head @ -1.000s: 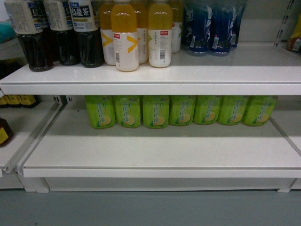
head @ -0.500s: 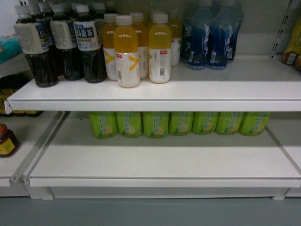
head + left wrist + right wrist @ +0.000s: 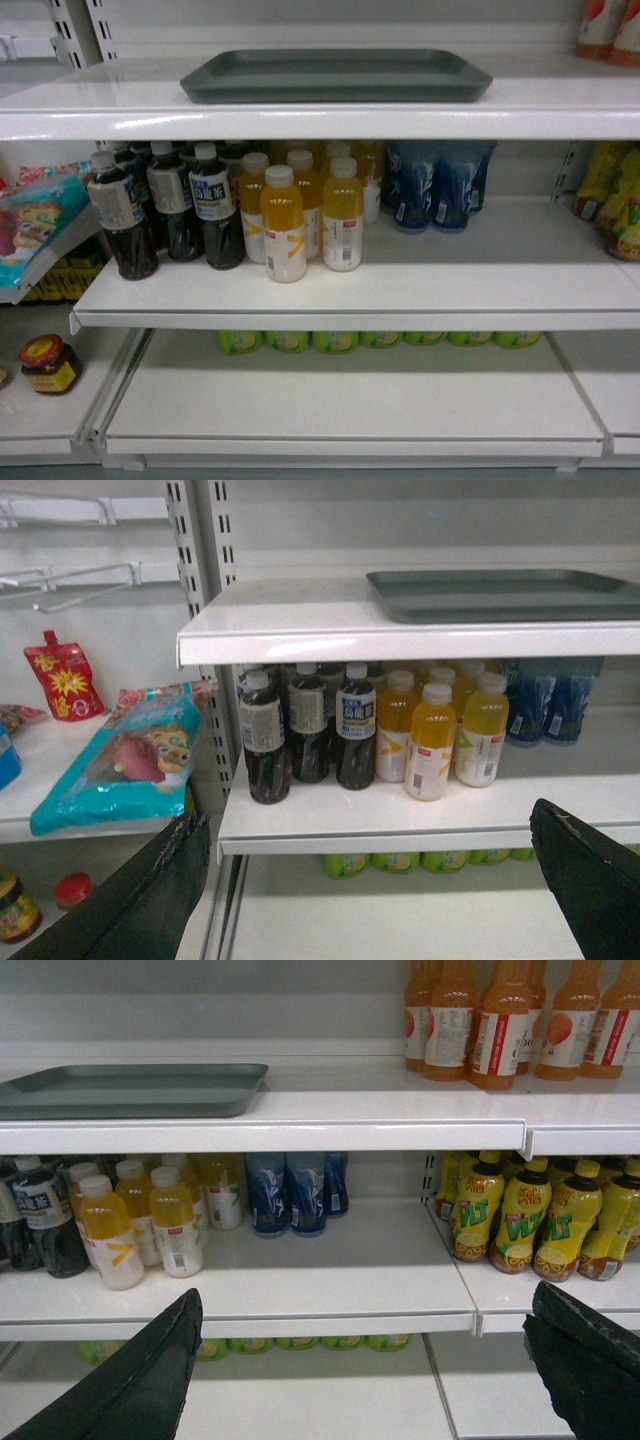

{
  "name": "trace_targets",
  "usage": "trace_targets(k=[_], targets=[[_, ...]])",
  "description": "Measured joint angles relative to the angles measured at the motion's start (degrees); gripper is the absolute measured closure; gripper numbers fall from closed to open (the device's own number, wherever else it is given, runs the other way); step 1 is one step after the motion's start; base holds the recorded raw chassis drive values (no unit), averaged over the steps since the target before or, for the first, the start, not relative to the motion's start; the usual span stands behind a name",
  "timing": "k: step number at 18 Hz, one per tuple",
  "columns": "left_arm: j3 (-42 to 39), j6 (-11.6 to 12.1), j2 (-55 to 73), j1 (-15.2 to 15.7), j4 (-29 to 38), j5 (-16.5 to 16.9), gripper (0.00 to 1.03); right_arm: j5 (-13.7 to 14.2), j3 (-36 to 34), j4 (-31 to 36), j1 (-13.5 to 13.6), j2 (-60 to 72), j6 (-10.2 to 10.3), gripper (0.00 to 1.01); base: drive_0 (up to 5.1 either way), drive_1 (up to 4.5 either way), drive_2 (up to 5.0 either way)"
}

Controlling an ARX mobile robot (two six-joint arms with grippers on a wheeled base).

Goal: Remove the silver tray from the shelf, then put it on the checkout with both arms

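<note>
Rising since a second ago, the head view now shows the tray, matte dark grey-green with rounded corners, flat on the shelf. Both hands gape empty.

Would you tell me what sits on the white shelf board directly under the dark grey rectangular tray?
Below the dark grey tray stand dark tea bottles, orange juice bottles and blue bottles; rear rows are hidden.
</note>
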Motion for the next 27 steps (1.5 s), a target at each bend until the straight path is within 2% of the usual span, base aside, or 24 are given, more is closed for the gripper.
trace_targets(k=[16, 27], targets=[[0.00, 0.02, 0.00, 0.00, 0.04, 0.02, 0.05, 0.00, 0.00, 0.02, 0.00, 0.00, 0.07, 0.03, 0.0, 0.09, -0.1], [0.00, 0.02, 0.00, 0.00, 0.02, 0.02, 0.05, 0.00, 0.00, -0.09, 0.00, 0.00, 0.07, 0.03, 0.1, 4.40, -4.3]])
